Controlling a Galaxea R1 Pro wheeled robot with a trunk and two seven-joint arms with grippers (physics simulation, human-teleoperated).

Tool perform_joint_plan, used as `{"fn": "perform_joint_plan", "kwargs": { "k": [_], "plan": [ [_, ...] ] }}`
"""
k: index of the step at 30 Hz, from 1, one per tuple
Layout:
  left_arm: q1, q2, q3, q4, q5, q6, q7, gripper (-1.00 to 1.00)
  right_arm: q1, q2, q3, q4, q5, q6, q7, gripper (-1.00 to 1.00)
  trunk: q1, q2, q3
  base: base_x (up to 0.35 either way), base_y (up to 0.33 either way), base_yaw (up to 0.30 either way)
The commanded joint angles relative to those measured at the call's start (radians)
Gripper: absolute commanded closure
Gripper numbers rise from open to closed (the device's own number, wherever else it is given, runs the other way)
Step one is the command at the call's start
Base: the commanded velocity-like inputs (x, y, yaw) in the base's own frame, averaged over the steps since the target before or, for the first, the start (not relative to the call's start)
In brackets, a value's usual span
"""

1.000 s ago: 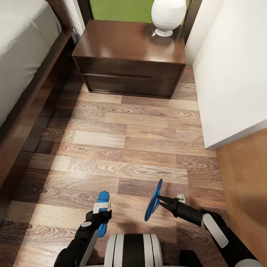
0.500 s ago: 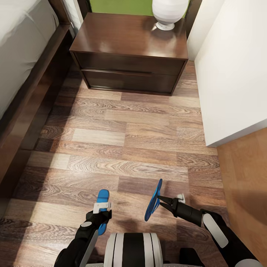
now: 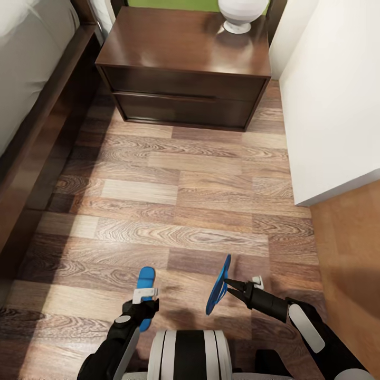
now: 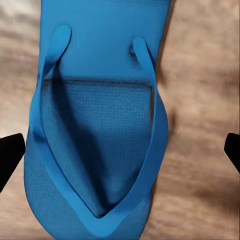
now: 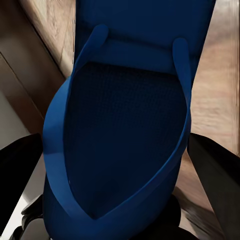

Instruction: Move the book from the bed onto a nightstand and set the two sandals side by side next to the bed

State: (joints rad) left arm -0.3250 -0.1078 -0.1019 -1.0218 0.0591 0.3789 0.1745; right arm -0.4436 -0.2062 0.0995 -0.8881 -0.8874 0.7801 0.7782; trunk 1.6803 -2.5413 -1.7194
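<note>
The left gripper (image 3: 141, 306) is open over one blue sandal (image 3: 145, 287), lying flat on the plank floor (image 3: 179, 211). The right gripper (image 3: 230, 286) pinches the other sandal (image 3: 218, 285), which stands on edge. Wrist views show each sandal's V-shaped strap (image 4: 100, 220) close up (the right one (image 5: 120, 150) in shadow). The nightstand (image 3: 184, 74) stands ahead, beside the bed (image 3: 31, 105).

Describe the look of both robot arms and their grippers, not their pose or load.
Both arms are glossy black with light grey-white panels along the forearm. The left gripper has a black body with a small white block near its fingers. The right gripper is black, tapering to slim dark fingers, with a small white piece beside its wrist.
</note>
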Motion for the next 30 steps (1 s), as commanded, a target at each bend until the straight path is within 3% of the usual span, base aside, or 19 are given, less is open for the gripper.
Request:
{"fn": "perform_joint_plan", "kwargs": {
  "k": [1, 26, 30],
  "plan": [
    [0.000, 0.000, -0.002, -0.001, 0.006, 0.005, 0.008, -1.00, -0.001, -0.001, 0.002, 0.000, -0.008, 0.006, 0.000, 1.00, 0.000, 0.000, -0.004, 0.000, 0.000, 0.000],
    [0.000, 0.000, -0.002, -0.003, 0.006, 0.005, 0.008, -1.00, -0.001, -0.001, 0.002, 0.000, -0.008, 0.006, 0.000, 1.00, 0.000, 0.000, -0.004, 0.000, 0.000, 0.000],
    [0.000, 0.000, -0.002, -0.003, 0.006, 0.005, 0.008, -1.00, -0.001, -0.001, 0.002, 0.000, -0.008, 0.007, 0.000, 1.00, 0.002, -0.001, -0.020, 0.000, 0.000, 0.000]
  ]
}}
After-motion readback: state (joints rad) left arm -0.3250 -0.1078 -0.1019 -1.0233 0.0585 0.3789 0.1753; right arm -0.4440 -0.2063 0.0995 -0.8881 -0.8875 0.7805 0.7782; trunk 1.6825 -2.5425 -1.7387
